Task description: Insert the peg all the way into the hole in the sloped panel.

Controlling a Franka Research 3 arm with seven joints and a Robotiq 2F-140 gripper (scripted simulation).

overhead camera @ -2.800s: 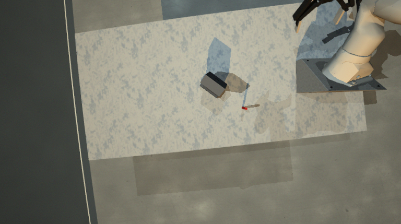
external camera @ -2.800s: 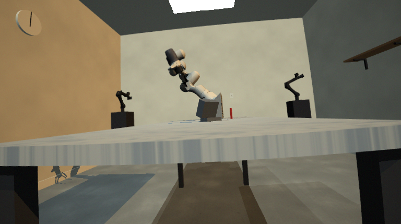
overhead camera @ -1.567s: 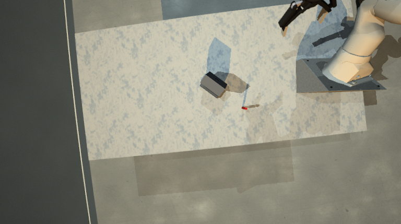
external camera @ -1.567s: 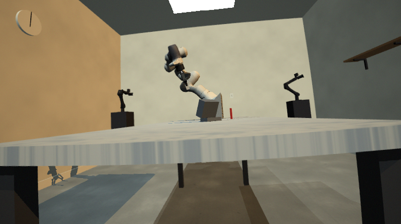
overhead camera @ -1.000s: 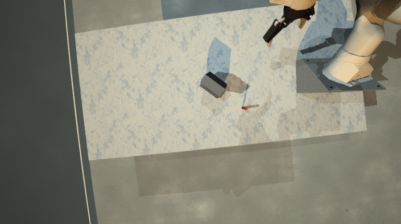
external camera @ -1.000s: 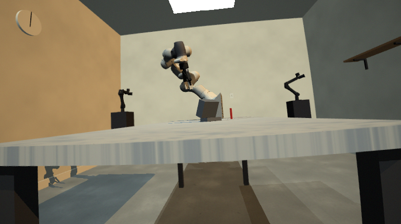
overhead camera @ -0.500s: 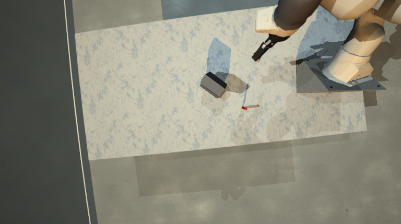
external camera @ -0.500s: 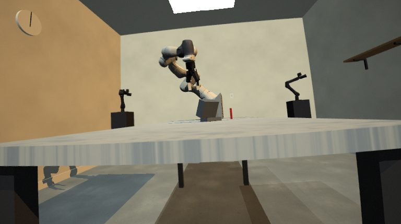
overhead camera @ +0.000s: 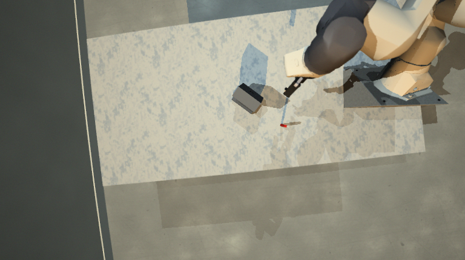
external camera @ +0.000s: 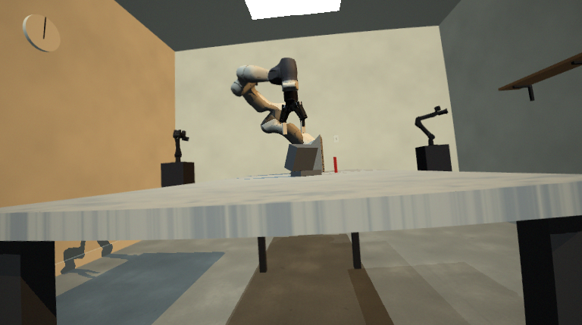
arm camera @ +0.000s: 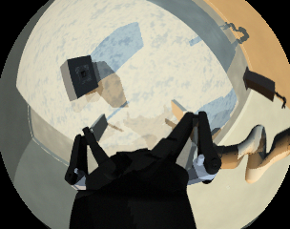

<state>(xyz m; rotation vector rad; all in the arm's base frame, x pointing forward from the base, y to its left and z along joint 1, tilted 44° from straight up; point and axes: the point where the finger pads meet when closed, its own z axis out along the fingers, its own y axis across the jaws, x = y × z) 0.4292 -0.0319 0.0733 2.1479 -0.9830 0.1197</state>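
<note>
The red peg (overhead camera: 283,125) (external camera: 335,164) stands upright on the table, a little right of the block in the top and exterior views. The grey block with the sloped panel (overhead camera: 247,98) (external camera: 303,158) (arm camera: 82,76) sits near the table's middle. My gripper (overhead camera: 291,90) (external camera: 293,124) (arm camera: 137,113) is open and empty. It hangs in the air above the table, between the block and the robot base, higher than the block's top. In the overhead view the arm hides one finger. I cannot make out the peg in the wrist view.
The marbled table (overhead camera: 154,106) (external camera: 300,210) carries the robot's base plate (overhead camera: 359,97) at its right edge. Two black pedestals with small arms (external camera: 176,173) (external camera: 433,157) stand beyond the table. A wall shelf (external camera: 540,75) is at the right.
</note>
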